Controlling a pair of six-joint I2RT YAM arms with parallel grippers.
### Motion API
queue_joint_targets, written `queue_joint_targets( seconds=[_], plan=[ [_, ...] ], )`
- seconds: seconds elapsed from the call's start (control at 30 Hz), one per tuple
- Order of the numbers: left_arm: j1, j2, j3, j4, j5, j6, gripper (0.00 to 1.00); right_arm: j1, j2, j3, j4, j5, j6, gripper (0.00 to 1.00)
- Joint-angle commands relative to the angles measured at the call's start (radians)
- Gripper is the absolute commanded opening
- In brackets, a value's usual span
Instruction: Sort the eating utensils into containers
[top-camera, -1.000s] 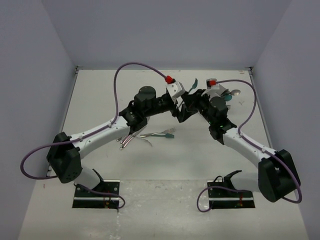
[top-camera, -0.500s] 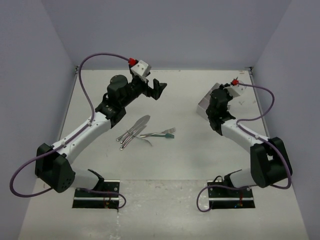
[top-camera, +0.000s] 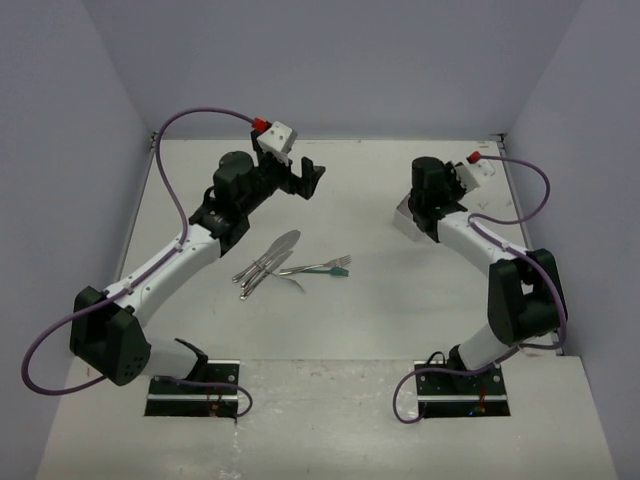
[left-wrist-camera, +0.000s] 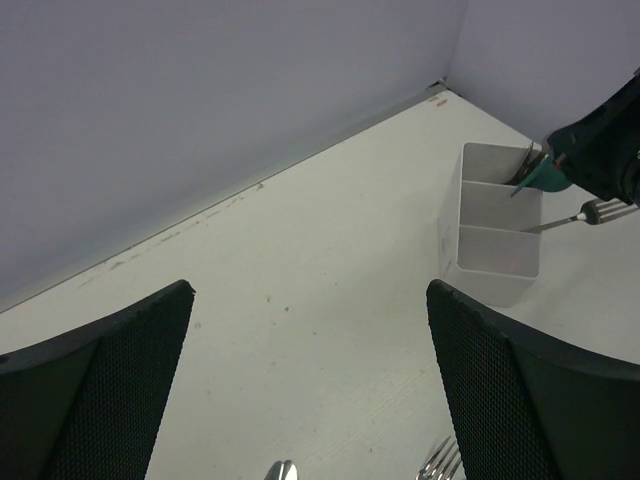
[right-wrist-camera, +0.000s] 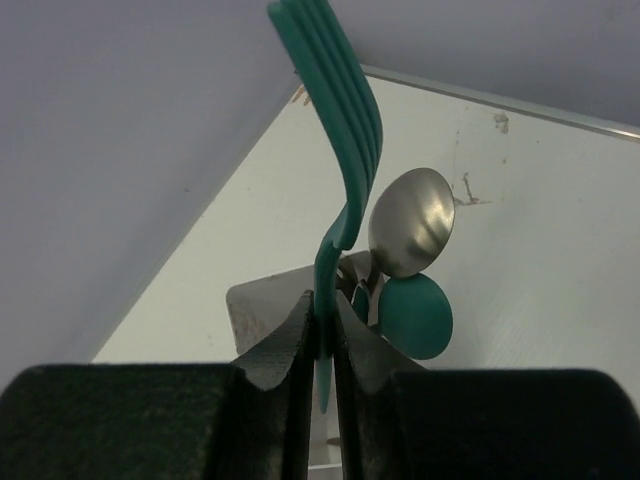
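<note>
The right pincer (right-wrist-camera: 322, 325) is pinched tight on a teal fork (right-wrist-camera: 340, 120), tines up, just over the white box (right-wrist-camera: 262, 300). I'd lower it straight, clear of the spoons (right-wrist-camera: 410, 220), before letting go. The left pincer (left-wrist-camera: 310, 300) hangs wide open and empty.

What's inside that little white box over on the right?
A silver spoon and a teal spoon stand in it; the right pincer grips a teal fork there. Their handles are hidden.
</note>
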Motion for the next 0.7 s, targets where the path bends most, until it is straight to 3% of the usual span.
queue_joint_targets(
  seconds=[0.0, 0.13, 0.3, 0.43, 0.6, 0.67],
  plan=[
    [0.01, -0.027, -0.003, 0.017, -0.022, 0.019, 1.0, 0.004, 0.012, 0.065, -0.182, 0.057, 0.187, 0.13],
    [0.013, -0.027, -0.003, 0.014, -0.039, 0.027, 1.0, 0.008, -0.006, 0.053, -0.265, 0.057, 0.296, 0.21],
    [0.018, -0.031, -0.005, 0.011, -0.051, 0.026, 1.0, 0.017, 0.0, 0.061, -0.269, 0.055, 0.279, 0.31],
    [0.018, -0.034, -0.011, 0.008, -0.053, 0.03, 1.0, 0.028, 0.003, 0.061, -0.259, 0.043, 0.279, 0.33],
    [0.019, -0.037, -0.011, -0.001, -0.057, 0.029, 1.0, 0.047, -0.046, 0.049, -0.186, 0.011, 0.146, 0.48],
    [0.018, -0.037, -0.015, -0.002, -0.041, 0.029, 1.0, 0.057, -0.09, 0.033, -0.107, -0.014, 0.072, 0.59]
  ],
)
